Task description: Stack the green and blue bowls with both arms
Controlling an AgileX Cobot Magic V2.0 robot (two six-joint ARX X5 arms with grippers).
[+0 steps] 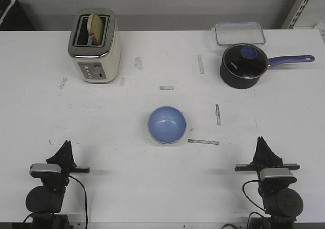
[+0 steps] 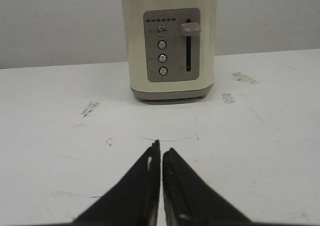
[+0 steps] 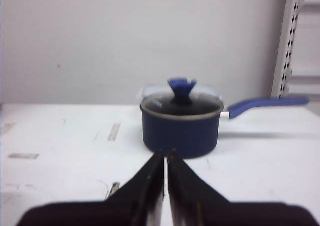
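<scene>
The pale blue bowl (image 1: 167, 124) sits upright at the middle of the white table (image 1: 111, 117). A thin paler rim lines its near edge; I cannot tell whether that is the green bowl under it. No separate green bowl shows in any view. My left gripper (image 1: 66, 144) is shut and empty at the near left edge, far from the bowl; in the left wrist view (image 2: 161, 149) its jaws are together over bare table. My right gripper (image 1: 262, 140) is shut and empty at the near right edge; the right wrist view (image 3: 166, 154) shows its jaws together.
A cream toaster (image 1: 94, 46) with a slice of bread stands at the far left, also in the left wrist view (image 2: 170, 43). A dark purple saucepan (image 1: 245, 65) with glass lid stands at the far right, also in the right wrist view (image 3: 181, 123). A clear lidded box (image 1: 239, 33) lies behind it.
</scene>
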